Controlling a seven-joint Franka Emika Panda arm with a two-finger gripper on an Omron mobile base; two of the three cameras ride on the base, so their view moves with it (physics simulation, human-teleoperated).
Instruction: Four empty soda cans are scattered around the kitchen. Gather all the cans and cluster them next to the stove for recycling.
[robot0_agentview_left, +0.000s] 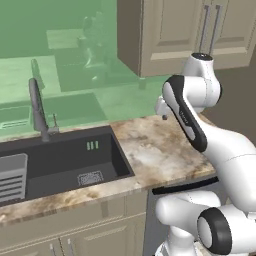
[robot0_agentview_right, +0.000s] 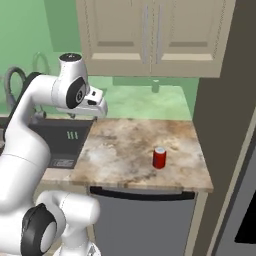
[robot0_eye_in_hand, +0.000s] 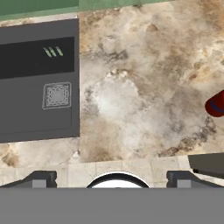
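One red soda can with a silver top stands upright on the marble counter, toward its right front. In the hand view the soda can sits cut off at the right edge. My gripper hangs high over the counter's left part, near the sink, well left of the can and apart from it. It is open: the hand view shows the fingertips set wide with nothing between them, and the gripper points down at bare counter. My gripper also shows beside the white forearm. The stove is out of view.
A dark sink with a tall faucet lies left of the counter. Beige wall cabinets hang above. A tall dark panel bounds the counter on the right. A dark appliance front sits below the counter edge.
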